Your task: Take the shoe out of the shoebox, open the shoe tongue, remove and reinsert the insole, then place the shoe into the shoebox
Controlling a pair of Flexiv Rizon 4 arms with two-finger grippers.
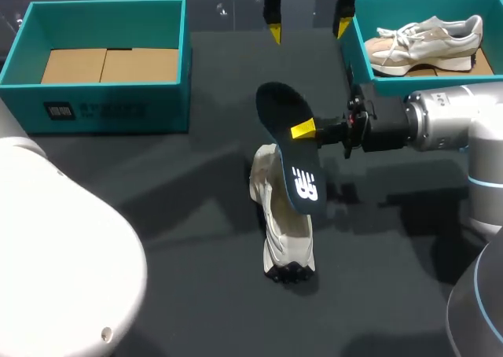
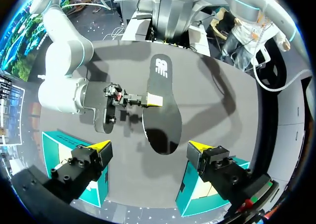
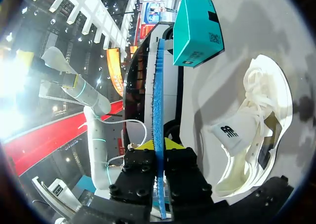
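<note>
From where I stood the job looked about half done. The cream lace-up sneaker (image 1: 284, 231) was out on the dark table (image 1: 157, 184), well apart from both boxes. Its tongue looked pulled up and open in the right wrist view. Its dark foam insole (image 1: 289, 145) was already out, and the right gripper (image 1: 303, 129) was clamped on its edge, holding it in the air just above the sneaker's collar. In my judgement, what remained was to feed the insole back in and put the sneaker into a box. The left gripper (image 1: 308, 28) hung over the far side of the table with its yellow-tipped fingers spread wide and nothing between them. The teal cardboard shoebox (image 1: 23, 74) on the left showed its bare brown floor. A second teal box (image 1: 363, 54) on the right held another pale sneaker (image 1: 428, 41). For writing, I could make out a white logo at the insole's heel end and a like mark on the tongue. The dark label (image 1: 59, 110) on the left box's front was too small to read.
</note>
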